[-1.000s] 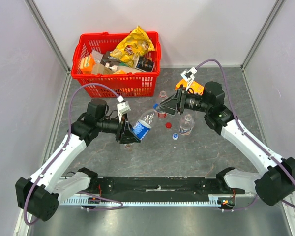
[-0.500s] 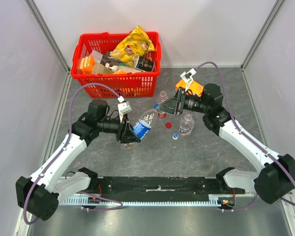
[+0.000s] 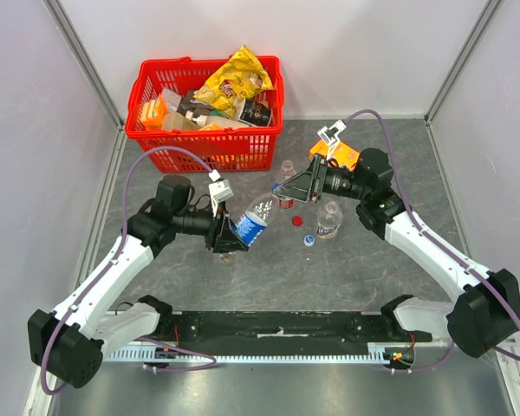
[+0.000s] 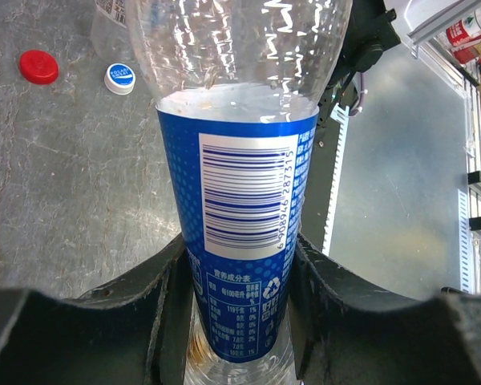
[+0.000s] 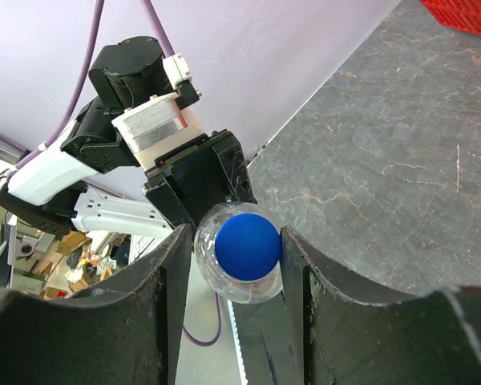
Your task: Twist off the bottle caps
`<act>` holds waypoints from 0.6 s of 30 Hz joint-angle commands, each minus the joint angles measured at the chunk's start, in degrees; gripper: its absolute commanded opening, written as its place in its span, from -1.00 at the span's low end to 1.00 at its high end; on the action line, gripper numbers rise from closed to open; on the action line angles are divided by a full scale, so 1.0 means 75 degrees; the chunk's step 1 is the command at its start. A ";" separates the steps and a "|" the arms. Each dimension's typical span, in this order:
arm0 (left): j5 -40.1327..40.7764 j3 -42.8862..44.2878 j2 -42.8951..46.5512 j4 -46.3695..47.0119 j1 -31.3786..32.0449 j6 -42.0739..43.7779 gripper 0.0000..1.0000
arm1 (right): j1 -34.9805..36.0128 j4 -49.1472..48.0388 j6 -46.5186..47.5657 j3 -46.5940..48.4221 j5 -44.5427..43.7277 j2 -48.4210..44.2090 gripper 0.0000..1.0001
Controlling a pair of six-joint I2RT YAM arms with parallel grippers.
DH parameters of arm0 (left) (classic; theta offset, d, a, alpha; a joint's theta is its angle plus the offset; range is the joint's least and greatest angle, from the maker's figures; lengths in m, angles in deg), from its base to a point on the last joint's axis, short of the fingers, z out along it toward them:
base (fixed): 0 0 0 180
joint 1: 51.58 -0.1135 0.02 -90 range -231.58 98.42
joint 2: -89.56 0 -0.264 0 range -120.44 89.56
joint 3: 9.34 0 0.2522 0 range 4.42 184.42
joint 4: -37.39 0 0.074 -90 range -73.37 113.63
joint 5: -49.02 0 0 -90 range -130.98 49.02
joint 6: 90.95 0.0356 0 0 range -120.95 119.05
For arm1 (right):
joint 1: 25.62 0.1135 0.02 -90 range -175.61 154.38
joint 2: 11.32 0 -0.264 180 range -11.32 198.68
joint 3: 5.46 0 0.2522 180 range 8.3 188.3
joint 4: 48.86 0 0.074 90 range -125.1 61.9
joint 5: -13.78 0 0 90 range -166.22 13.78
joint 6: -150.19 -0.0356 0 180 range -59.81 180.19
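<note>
My left gripper point(image 4: 239, 277) clamps bottle point(image 4: 240, 184) midway between worktop's side edges, bracing it; right gripper point(image 5: 239, 241) straddles cap point(image 5: 247, 245) for twisting, pinch unclear.

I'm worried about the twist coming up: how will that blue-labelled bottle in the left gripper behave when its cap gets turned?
The blue-labelled bottle looks empty, so probably light. Its thin clear wall may dent under the left gripper. The glossy label could let it spin in that grip when the right gripper turns the blue cap.
</note>
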 commanded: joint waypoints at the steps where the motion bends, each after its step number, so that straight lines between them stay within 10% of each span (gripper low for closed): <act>1: 0.0109 0.0027 0.0034 0.0110 0.0022 0.0337 0.00 | -0.0029 -0.0553 -0.0285 -0.0014 0.0260 -0.0075 0.07; 18: 0.0273 0.0050 0.0034 0.0063 0.0104 0.0349 0.00 | -0.0017 -0.0811 -0.0239 -0.0224 0.0190 -0.0180 -0.85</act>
